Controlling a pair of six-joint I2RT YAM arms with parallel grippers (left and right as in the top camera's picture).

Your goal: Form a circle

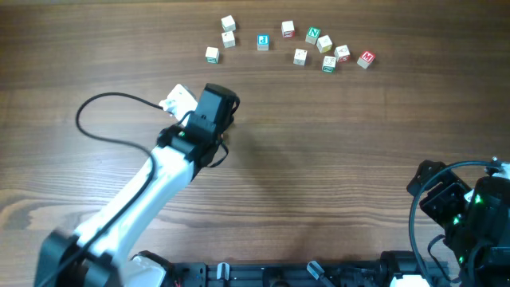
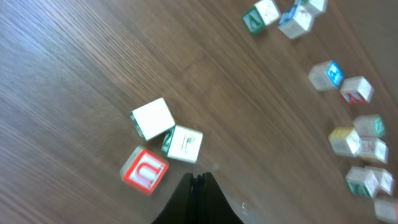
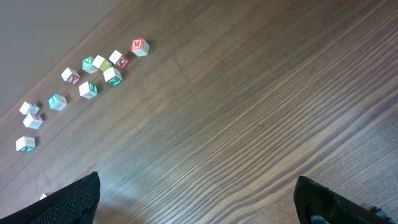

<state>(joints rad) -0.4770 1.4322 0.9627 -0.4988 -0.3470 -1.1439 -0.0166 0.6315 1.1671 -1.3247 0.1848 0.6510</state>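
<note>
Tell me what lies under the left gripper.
A cluster of three letter cubes lies on the table just ahead of the shut left gripper: white-faced, green-printed, red-printed. Overhead, the gripper body hides part of the cluster.

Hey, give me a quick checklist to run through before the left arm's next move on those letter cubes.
1. Left fingers shut for pushing: ok.
2. Three-cube cluster in view just ahead of them: ok.
3. Contact between them and the cluster: cannot tell.
4. Right fingers open, away from every cube: ok.
5. Scattered cubes and cluster forming a circle: not ok.
6. Left arm's cable clear of the cubes: ok.
</note>
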